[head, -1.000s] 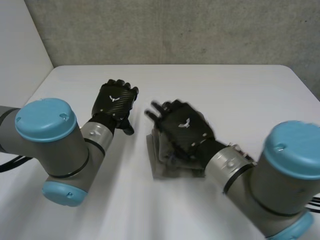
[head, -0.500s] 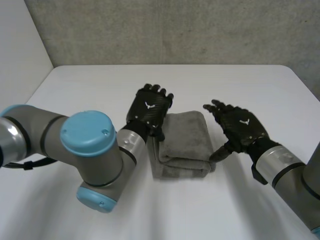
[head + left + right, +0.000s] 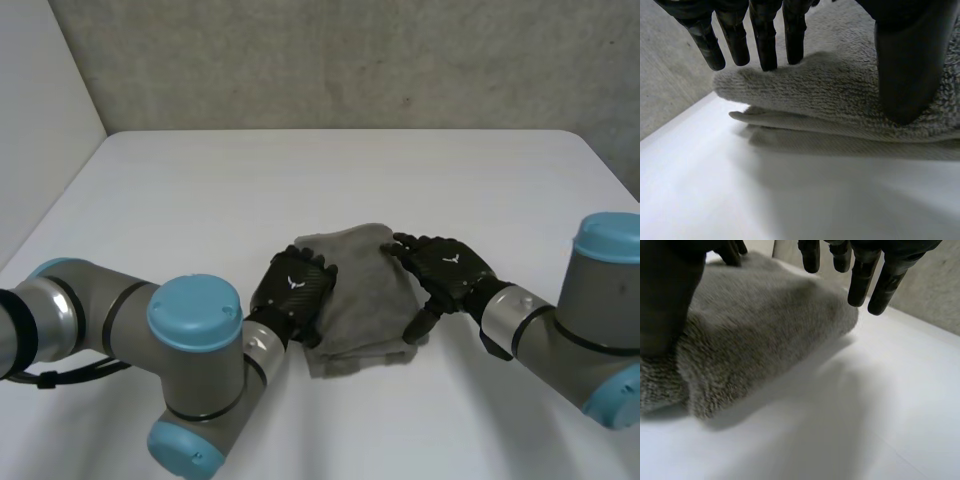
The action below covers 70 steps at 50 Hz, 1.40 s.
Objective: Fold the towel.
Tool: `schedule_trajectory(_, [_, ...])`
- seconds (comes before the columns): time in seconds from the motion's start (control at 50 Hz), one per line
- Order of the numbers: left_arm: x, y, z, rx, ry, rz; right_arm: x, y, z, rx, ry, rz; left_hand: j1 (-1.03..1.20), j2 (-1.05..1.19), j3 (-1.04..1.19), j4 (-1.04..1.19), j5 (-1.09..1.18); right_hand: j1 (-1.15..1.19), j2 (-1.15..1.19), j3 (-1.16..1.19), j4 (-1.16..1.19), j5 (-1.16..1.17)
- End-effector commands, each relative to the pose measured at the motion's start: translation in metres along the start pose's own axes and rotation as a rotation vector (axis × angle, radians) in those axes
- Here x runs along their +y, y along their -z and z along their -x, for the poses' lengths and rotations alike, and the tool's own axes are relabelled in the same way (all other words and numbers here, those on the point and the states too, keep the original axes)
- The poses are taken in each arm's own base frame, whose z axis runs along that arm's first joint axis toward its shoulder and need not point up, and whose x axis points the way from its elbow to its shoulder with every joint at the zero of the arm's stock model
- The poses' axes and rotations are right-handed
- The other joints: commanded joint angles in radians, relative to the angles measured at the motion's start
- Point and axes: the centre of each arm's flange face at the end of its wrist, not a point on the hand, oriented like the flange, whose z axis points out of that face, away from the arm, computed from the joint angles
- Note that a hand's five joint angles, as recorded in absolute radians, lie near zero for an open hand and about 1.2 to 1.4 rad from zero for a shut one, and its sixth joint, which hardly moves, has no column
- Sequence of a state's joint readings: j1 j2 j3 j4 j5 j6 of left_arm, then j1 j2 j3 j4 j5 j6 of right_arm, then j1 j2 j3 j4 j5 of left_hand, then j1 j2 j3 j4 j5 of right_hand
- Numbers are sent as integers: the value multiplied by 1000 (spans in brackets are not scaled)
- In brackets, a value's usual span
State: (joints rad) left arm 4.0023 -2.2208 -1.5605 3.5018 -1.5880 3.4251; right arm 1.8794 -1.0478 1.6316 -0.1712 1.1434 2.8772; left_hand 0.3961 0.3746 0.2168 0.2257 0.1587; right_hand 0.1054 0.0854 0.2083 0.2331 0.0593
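Before you proceed, note that the towel [image 3: 362, 290] lies lengthwise between the left hand [image 3: 292, 297] and the right hand [image 3: 450, 272], each resting straight-fingered, unclenched, on one long edge, equally near.

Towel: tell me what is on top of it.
On the folded grey towel lie the left hand, at its left edge, and the right hand, at its right edge. The cloth beneath both palms is hidden.
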Motion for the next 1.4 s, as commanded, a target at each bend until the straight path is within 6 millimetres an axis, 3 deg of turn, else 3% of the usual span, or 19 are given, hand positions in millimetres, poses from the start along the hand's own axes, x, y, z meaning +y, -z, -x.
schedule_trajectory(0.02, [-11,9,2,-3,-1,-11,-1,-12,-2,-14,13,23,-65,-44,-42,-51,-2,24,44,-34,-59,-59])
schedule_trajectory(0.2, [-39,16,9,-26,0,-79,-2,-13,-3,-27,-14,71,-86,-64,-42,-51,-23,24,44,-34,-59,-59])
schedule_trajectory(0.26, [-49,19,12,-35,0,-109,-15,-7,-7,-6,-9,41,-97,-76,-42,-51,-35,24,44,-34,-59,-59])
schedule_trajectory(0.3, [-59,21,16,-44,1,-137,-39,4,-9,14,7,-18,-100,-79,-42,-51,-37,12,32,-34,-59,-59])
schedule_trajectory(0.5, [-84,24,32,-103,14,-215,-80,29,-13,73,-51,-141,-156,-135,-42,-51,-93,-105,-85,-34,-59,-59])
schedule_trajectory(0.64, [-94,25,76,-337,65,-214,-94,40,-27,297,-41,-227,-218,-196,-42,-51,-155,-105,-85,-34,-59,-59])
schedule_trajectory(0.74, [-108,35,95,-435,130,-250,-105,50,-36,401,-38,-262,-221,-199,-42,-51,-158,-105,-85,-34,-59,-59])
schedule_trajectory(0.86, [-110,44,129,-517,258,-272,-108,55,-39,446,-42,-268,-221,-199,-42,-51,-158,-105,-85,-34,-59,-59])
schedule_trajectory(0.98, [-102,47,138,-499,331,-262,-109,56,-42,457,-42,-271,-221,-199,-42,-51,-158,-105,-85,-34,-59,-59])
schedule_trajectory(1.1, [-97,45,139,-419,370,-248,-110,56,-45,457,-42,-272,-221,-199,-42,-51,-158,-105,-85,-34,-59,-59])
schedule_trajectory(1.4, [-94,45,138,-400,366,-238,-110,55,-45,451,-43,-271,-221,-199,-42,-51,-158,-105,-85,-34,-59,-59])
